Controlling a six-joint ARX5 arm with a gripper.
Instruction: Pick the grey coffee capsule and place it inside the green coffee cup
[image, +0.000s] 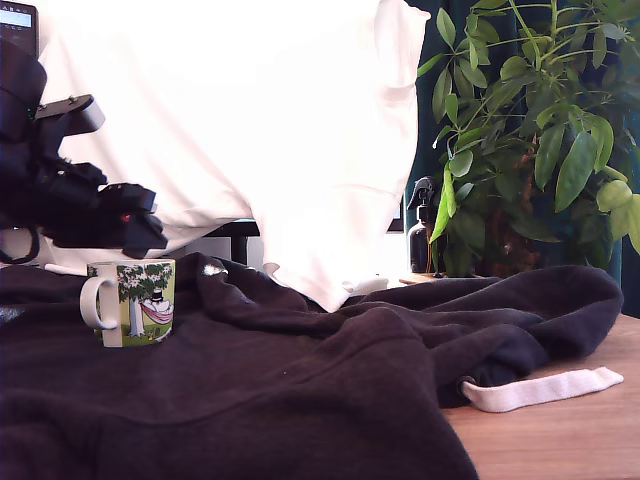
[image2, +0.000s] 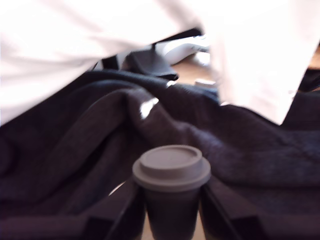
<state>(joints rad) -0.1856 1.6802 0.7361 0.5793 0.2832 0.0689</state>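
In the wrist view the grey coffee capsule (image2: 171, 172) stands upright between my two dark fingers (image2: 122, 212), its paler flat rim on top. My gripper (image2: 171, 217) is shut on its body. The green coffee cup (image: 135, 302), with a white handle and a tree-and-hammock print, stands upright on the dark cloth at the exterior view's left. My black gripper (image: 140, 232) hangs just above the cup's rim and slightly to the left of it. In the exterior view the capsule is hidden by the gripper.
A dark sweatshirt (image: 300, 380) with a white drawstring (image: 540, 390) covers most of the wooden table (image: 570, 430). A white cloth (image: 250, 120) hangs behind. A leafy plant (image: 540, 130) and a black spray bottle (image: 422, 235) stand at the back right.
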